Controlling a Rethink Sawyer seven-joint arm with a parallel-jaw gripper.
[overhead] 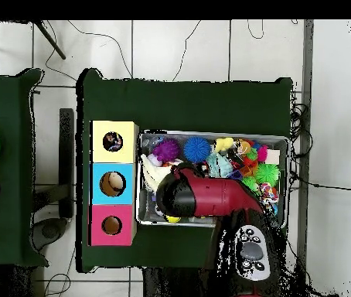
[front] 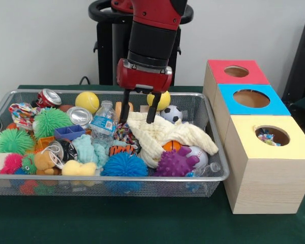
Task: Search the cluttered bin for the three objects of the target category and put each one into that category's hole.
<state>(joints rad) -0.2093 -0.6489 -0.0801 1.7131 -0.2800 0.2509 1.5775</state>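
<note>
My gripper (front: pixel 137 121) hangs open over the back middle of the wire bin (front: pixel 107 178), its tips just above the far edge of a cream cloth (front: pixel 162 134), with nothing between them. A yellow ball (front: pixel 164 99) sits right behind one finger. A soccer ball (front: pixel 171 114), a small orange basketball (front: pixel 171 145) and a baseball (front: pixel 198 155) lie beside or partly under the cloth. Another yellow ball (front: pixel 87 101) rests at the back left. In the overhead view the arm (overhead: pixel 209 197) covers the gripper.
Three boxes stand beside the bin: the red-topped hole (front: pixel 236 71), the blue-topped hole (front: pixel 251 98) and the yellow-topped hole (front: pixel 272 135), which holds something colourful. The bin also holds a purple spiky toy (front: pixel 174 163), a blue spiky ball (front: pixel 124 165), a bottle (front: pixel 103 122) and cans (front: pixel 49 97).
</note>
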